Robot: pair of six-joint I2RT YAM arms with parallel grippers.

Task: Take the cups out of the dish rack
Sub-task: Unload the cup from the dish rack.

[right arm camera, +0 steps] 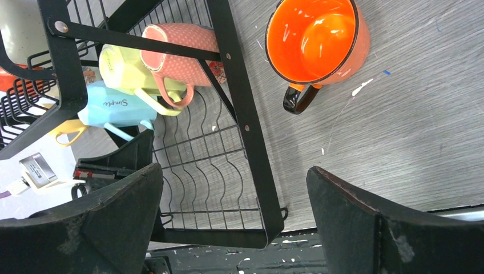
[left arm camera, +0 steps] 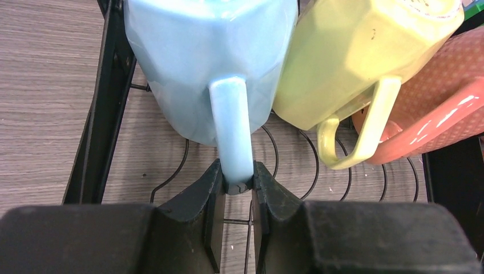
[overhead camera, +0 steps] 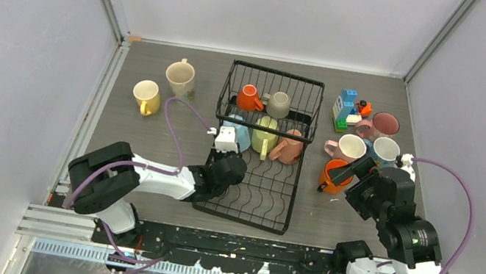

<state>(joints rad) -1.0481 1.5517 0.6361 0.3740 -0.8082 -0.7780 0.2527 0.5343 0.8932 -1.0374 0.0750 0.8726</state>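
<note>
Left gripper (left arm camera: pixel 237 177) clamped tight on the handle of the light blue mug (left arm camera: pixel 200 63) lying inside the dish rack (left arm camera: pixel 107 85), right gripper (right arm camera: pixel 233 171) spread wide near the orange mug (right arm camera: pixel 317 40) on the bench (right arm camera: pixel 411 125).

Top external: mounted high behind arm bases, faces down and forward, far enough to take in whole table (overhead camera: pixel 122 128).
Left wrist: very close, low, faces along left gripper (left arm camera: pixel 237 182) at light blue mug (left arm camera: pixel 200 68) in dish rack (left arm camera: pixel 108 85).
Right wrist: higher, faces down past right gripper (right arm camera: pixel 234 171) onto rack's near right corner, orange mug (right arm camera: pixel 317 40).
All 3 views share rack tray, blue mug.
</note>
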